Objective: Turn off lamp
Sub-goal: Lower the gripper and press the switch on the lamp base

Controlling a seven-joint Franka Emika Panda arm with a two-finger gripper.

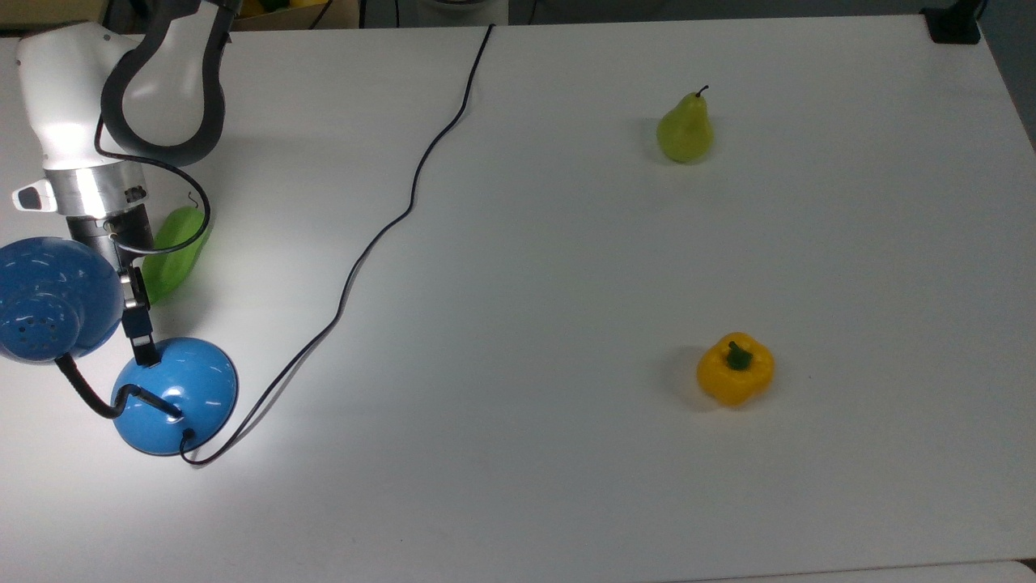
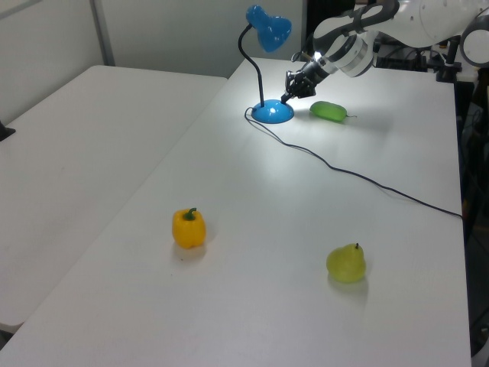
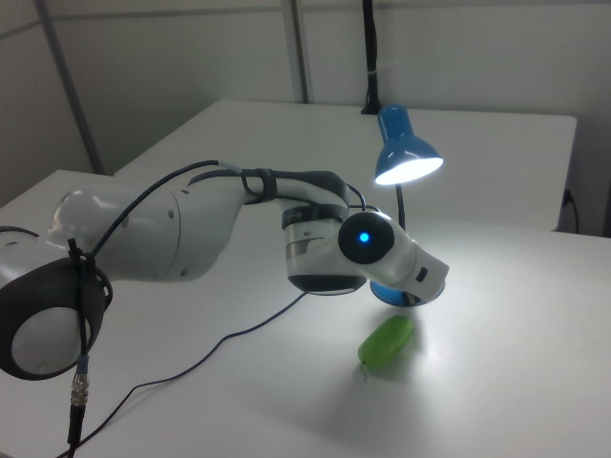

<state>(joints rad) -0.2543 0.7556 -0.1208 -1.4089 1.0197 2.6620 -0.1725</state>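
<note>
The blue lamp stands at the top view's left, with its glossy dome base [image 1: 182, 397], black gooseneck and perforated shade [image 1: 48, 300]. Its black cord [image 1: 380, 231] snakes off to the table's far edge. My gripper [image 1: 146, 356] points down with its narrow black fingers together, the tip touching the rim-side top of the dome. The left view has the gripper [image 2: 286, 96] right above the base [image 2: 271, 113], under the shade [image 2: 269, 27]. The bulb side of the shade [image 3: 405, 153] glows in the right view, and light pools on the table around the base.
A green pod-shaped vegetable [image 1: 174, 247] lies just beside my wrist and the lamp base. A pear [image 1: 685, 129] and a yellow bell pepper [image 1: 735, 369] sit far off at the top view's right. A black clamp [image 1: 955, 24] grips the far right corner.
</note>
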